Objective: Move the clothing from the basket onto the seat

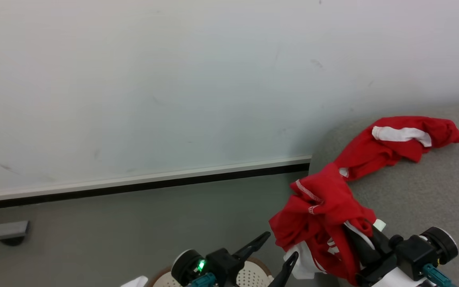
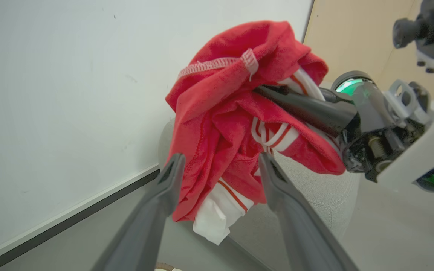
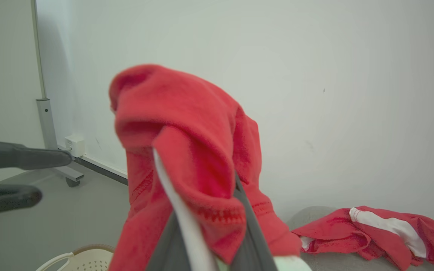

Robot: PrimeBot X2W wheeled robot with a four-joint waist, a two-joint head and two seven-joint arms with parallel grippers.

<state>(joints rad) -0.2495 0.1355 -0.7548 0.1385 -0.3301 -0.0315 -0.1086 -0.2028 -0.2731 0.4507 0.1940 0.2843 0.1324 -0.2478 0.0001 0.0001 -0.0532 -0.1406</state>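
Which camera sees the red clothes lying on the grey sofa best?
The head view: the red clothes lie almost whole on the sofa. The right wrist view shows them low in the corner, cut by the edge.

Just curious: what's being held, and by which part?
Right gripper pinches the red garment by a bunched fold near its white stripes; left gripper holds nothing.

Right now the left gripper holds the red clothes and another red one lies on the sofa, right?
No, the right gripper holds the red clothes, as the left wrist view shows; the left gripper is open. Another red one lies on the sofa.
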